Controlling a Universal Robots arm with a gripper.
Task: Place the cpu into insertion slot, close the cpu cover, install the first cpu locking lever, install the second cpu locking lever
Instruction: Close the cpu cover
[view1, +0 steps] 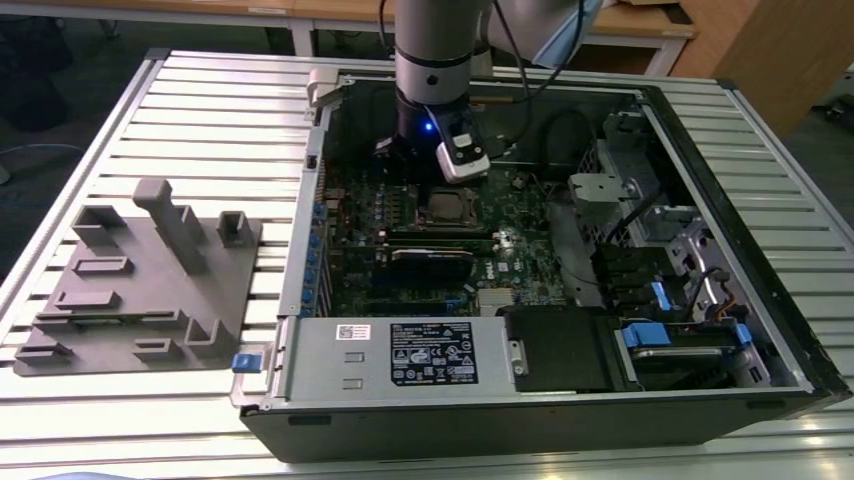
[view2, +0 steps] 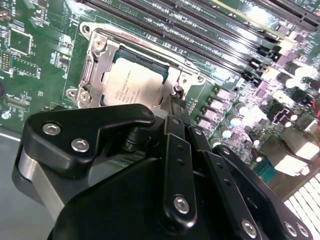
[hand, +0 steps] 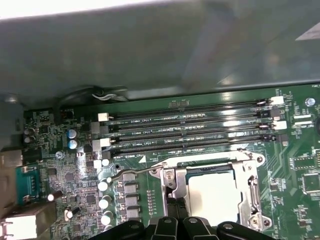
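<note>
Claw (hand: 177, 202) beside lowered cpu cover (hand: 253, 192), cpu (hand: 212, 192) inside

A: How many computer cases (view1: 534, 425) lie on the table?
B: One, holding one green board (view1: 534, 215) and one white-labelled grey box (view1: 387, 360).
A: And on that board?
B: One cpu (hand: 212, 195), one cpu cover (hand: 251, 190), and four long memory slots (hand: 190, 132) in the first wrist view.
A: Anything else to count?
B: One grey moulded fixture (view1: 140, 280) and one arm (view1: 434, 50).
</note>
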